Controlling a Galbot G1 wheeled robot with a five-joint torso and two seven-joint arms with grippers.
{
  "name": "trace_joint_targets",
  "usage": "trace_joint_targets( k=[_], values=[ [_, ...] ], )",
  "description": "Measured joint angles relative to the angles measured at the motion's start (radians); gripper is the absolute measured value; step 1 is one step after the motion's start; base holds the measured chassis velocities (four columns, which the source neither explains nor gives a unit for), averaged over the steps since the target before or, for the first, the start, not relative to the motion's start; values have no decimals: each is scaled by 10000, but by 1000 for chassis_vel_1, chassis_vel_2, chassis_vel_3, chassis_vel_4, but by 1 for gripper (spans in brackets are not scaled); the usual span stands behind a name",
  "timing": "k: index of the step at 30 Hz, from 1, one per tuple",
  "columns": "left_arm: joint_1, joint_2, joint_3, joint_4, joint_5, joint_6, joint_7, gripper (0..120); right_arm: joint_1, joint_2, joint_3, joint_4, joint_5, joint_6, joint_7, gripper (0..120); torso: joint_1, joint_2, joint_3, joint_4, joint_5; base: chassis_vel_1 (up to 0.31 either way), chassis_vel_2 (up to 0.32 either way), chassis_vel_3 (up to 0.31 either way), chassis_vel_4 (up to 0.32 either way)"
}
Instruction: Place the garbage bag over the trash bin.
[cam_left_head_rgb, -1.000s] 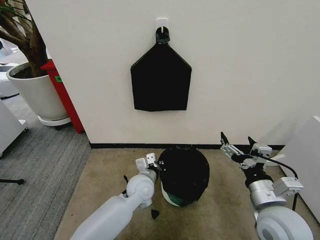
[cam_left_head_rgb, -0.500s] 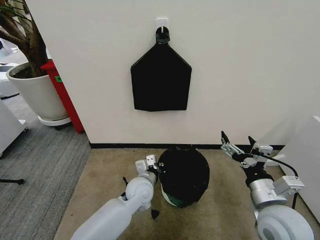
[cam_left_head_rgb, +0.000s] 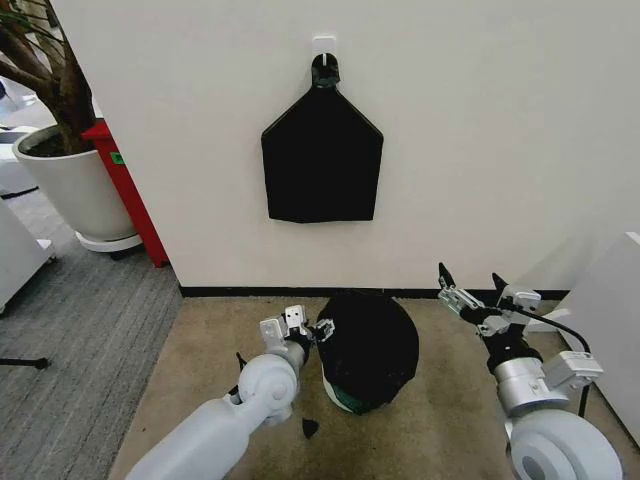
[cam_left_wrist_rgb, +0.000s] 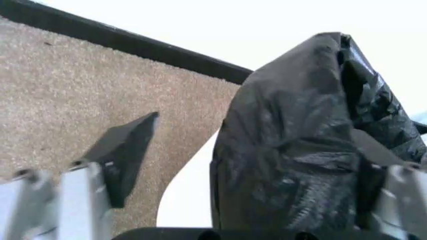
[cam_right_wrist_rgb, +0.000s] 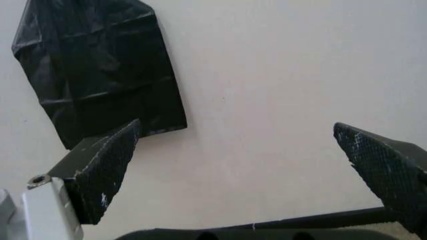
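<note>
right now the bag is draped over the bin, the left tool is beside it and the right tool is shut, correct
Not quite: the right tool is open, its fingers spread wide in the right wrist view. The rest holds: the bag is draped over the bin and the left tool is beside it.

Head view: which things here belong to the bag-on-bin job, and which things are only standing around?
Belong to the job:
garbage bag, draped over the bin
trash bin, white, on the carpet
left gripper, at the bag's edge
right gripper, open, apart from the bin

Only standing around:
black bundle hung on the wall
plant pot
</note>
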Motion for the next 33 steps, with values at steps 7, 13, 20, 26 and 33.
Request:
trace_joint_targets(
  k=[7,13,20,26,33],
  values=[
    [183,151,-377,-150,-155,61,1,100,-17,-4,-96,0,6,-5,36,100,0,0,0,0,-1,0,0,0,0],
    [441,219,-887,-19,-297,163,46,100,-76,26,-189,13,-18,-5,49,100,0,0,0,0,0,0,0,0,0],
    [785,320,-1319,159,-515,244,1232,100,-197,64,-310,99,-39,-5,91,100,0,0,0,0,-1,0,0,0,0],
    [1110,505,-1702,360,-635,155,3149,100,-378,125,-354,204,-135,-8,94,100,0,0,0,0,1,0,0,0,0],
    [1220,608,-2160,1151,-1183,194,5758,100,-692,195,-381,362,-319,2,86,100,0,0,0,0,0,0,0,0,0]
  ],
)
